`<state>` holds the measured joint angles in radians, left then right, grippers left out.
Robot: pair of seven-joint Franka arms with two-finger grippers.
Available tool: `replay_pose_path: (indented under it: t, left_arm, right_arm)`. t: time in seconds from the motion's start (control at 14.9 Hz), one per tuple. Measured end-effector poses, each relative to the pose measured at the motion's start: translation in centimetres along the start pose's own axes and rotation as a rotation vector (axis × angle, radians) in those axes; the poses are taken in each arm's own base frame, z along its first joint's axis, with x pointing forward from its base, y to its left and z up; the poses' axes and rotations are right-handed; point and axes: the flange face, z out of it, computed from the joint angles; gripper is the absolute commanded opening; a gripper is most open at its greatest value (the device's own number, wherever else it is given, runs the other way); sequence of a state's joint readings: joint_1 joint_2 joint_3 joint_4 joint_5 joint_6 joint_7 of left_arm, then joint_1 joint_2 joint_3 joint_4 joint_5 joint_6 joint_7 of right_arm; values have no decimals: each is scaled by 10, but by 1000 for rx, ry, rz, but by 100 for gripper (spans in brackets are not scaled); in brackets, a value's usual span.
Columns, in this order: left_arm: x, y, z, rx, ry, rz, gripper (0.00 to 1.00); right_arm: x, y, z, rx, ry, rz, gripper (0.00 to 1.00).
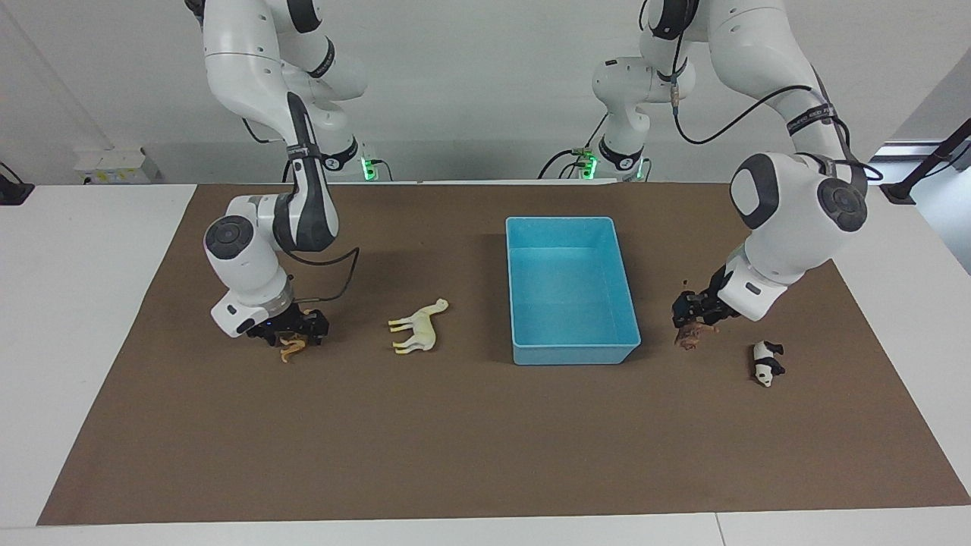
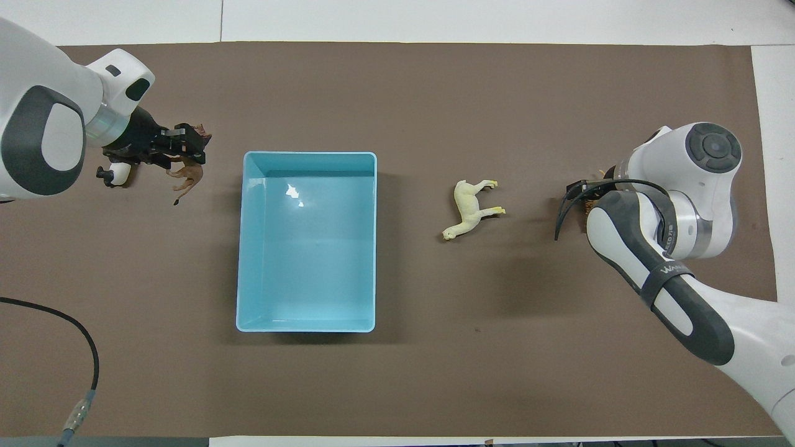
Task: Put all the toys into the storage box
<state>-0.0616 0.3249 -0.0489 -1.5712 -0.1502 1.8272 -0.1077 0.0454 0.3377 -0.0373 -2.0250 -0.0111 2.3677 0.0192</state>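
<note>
The light blue storage box [image 2: 307, 242] sits on the brown mat [image 2: 397, 385] with nothing inside it, and the cream-white horse-like toy [image 2: 470, 208] lies on its side on the mat beside the box, toward the right arm's end of the table. The left gripper [image 2: 186, 144] is over the mat beside the box's farther corner at the left arm's end, its fingers closed on the brown animal [image 2: 188, 177], with part of the black-and-white panda [image 2: 115, 174] showing just under the wrist. The right arm covers its own gripper, and only a sliver of the orange tiger [image 2: 592, 202] shows at its edge.
</note>
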Motion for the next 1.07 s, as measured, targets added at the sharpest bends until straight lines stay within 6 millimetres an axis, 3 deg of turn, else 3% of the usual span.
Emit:
replay_pose_path:
  t: [0.07,0.13,0.27,0.4,0.54,0.74,0.87,0.94,1.07]
  left_arm:
    - [-10,18,-8,-2,-10,-14,0]
    - [-22,44,-9,1,-22,-27,0]
    - [-52,111,9,20,-53,-55,0]
    - [-86,174,35,41,-67,-60,99]
    - [-104,200,49,49,-68,-38,100]
    - [-97,183,33,40,-40,-12,100]
    - [-85,153,12,51,-1,9,100]
    - [-75,129,1,66,23,22,100]
    - [-48,57,-18,90,70,76,100]
  right_arm:
    - [-1,0,0,0,-1,0,3]
    - [-2,0,0,0,-2,2,0]
    - [-2,0,-3,1,3,29,0]
    - [-2,-1,-6,1,6,53,0]
    - [-2,-1,-7,1,3,58,0]
    - [4,-8,-19,0,-11,46,0]
    - [16,-15,-47,-1,-31,40,0]
    - [23,-16,-68,-2,-35,39,0]
    - [34,-20,-119,-1,-39,55,0]
